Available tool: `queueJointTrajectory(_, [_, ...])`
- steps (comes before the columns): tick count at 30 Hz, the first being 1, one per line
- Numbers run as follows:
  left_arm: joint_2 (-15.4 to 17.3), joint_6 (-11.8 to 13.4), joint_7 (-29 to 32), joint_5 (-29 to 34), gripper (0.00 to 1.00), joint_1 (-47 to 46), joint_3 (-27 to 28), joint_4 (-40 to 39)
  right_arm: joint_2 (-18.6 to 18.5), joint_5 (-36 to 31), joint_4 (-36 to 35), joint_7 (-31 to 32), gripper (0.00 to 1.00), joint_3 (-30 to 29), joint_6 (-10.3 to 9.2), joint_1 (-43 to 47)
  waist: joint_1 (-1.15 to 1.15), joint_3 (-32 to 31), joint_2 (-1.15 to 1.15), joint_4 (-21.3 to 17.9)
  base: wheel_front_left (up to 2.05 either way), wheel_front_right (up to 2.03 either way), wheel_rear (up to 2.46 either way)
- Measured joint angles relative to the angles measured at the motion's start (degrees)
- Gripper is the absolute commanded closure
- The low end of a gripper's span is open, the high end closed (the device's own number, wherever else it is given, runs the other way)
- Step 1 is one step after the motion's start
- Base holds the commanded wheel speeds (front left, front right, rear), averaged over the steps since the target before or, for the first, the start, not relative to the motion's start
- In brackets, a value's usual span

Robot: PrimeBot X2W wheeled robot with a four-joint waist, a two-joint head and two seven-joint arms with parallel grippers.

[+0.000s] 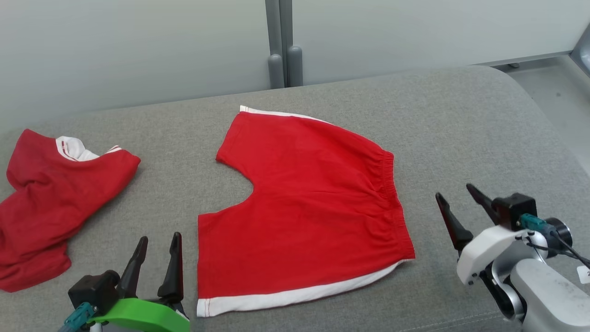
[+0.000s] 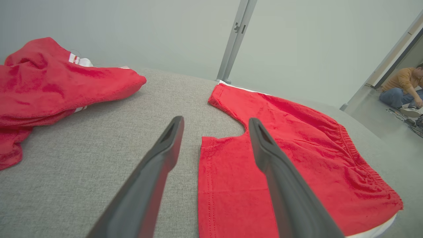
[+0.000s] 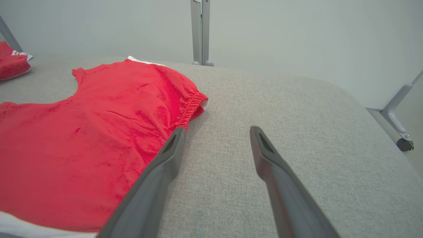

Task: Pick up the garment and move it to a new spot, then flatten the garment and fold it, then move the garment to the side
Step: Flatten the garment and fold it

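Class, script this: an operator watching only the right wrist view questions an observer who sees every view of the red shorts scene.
Operator: Is the left claw holding anything?
Observer: No; the left claw is open and empty, beside the near leg of the red shorts.
Operator: What's that red scrap at my far left?
Observer: A crumpled red shirt with a white collar, lying apart from the shorts.

Colour check: reds on grey.
Shorts [image 1: 304,203] bright red, white bands down the side edges, otherwise plain. Crumpled shirt [image 1: 50,193] deeper red, white collar with thin red stripes. Upholstered surface [image 1: 461,129] heathered light grey. Wall [image 1: 138,46] pale grey-green. Left gripper [image 1: 160,236] black fingers, lime-green bracket [image 1: 138,316]; right gripper [image 1: 453,190] black fingers, white housing [image 1: 484,251], teal connector [image 1: 532,222].
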Motion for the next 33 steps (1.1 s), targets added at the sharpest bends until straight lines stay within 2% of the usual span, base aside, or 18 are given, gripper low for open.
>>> queueJointTrajectory(10, [-1.3, 2.5, 0.0, 1.5, 0.00, -0.6, 2.4, -1.8, 4.2, -0.1, -6.3, 0.0, 0.00, -6.1, -1.96, -0.8, 0.00, -2.0, 0.00, -0.3, 0.00, 0.00, 0.00])
queueJointTrajectory(13, [-1.4, 2.5, 0.0, 2.0, 0.00, -0.5, 2.5, -1.9, 5.0, -0.1, -7.4, -0.1, 0.00, -7.4, -2.36, 0.1, 0.00, -2.2, 0.00, -0.4, 0.00, 0.00, 0.00])
queueJointTrajectory(33, [-2.0, 3.5, 0.0, 3.4, 0.00, 2.5, 2.5, -1.9, 7.3, -4.1, -10.1, -0.1, 0.00, -10.4, -2.80, 5.9, 0.00, -3.3, 0.00, -1.0, 0.00, 0.00, 0.00])
